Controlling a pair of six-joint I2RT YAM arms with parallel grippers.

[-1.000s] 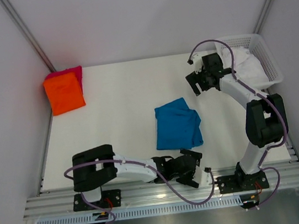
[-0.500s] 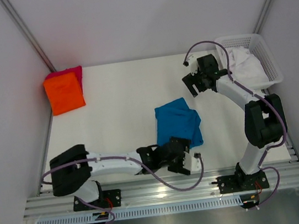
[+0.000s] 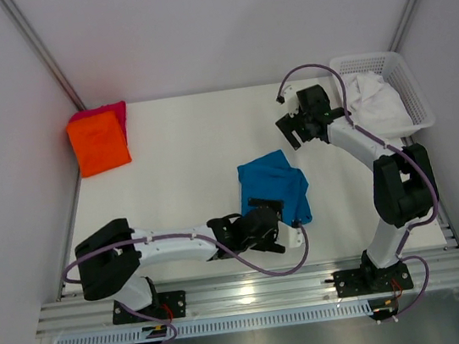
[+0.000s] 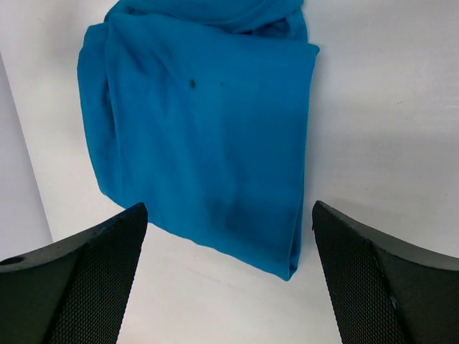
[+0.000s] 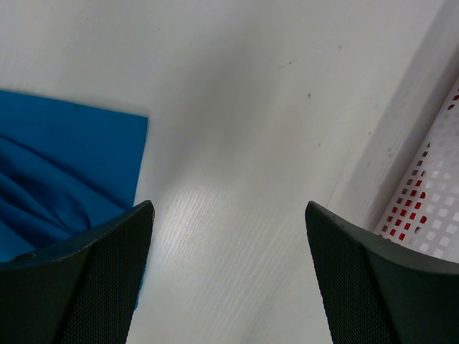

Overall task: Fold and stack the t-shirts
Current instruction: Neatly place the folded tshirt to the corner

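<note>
**Inspector:** Left gripper [image 3: 264, 222]?

**Recorder:** Its fingers [image 4: 86, 283] stand wide apart and hold nothing. It is at the near edge of the blue t-shirt [image 3: 273, 186]. In the wrist view the cloth lies between the two pads. I cannot tell whether it touches them.

**Inspector:** Condition of that shirt?

**Recorder:** Folded into a rough rectangle, with some bunching along its right edge. It lies flat on the table [image 3: 187, 174], right of centre.

**Inspector:** Right gripper [image 3: 292, 130]?

**Recorder:** Its fingers [image 5: 79, 283] are also spread and hold nothing. It hangs above bare table beyond the blue shirt's far corner. The basket [image 3: 410, 87] is close on its right, with white cloth [image 3: 373, 100] inside.

**Inspector:** Other shirts?

**Recorder:** The orange t-shirt [image 3: 99, 144] lies folded in the far left corner, on top of the pinkish-red t-shirt [image 3: 112, 111]. Both are well apart from either arm.
</note>
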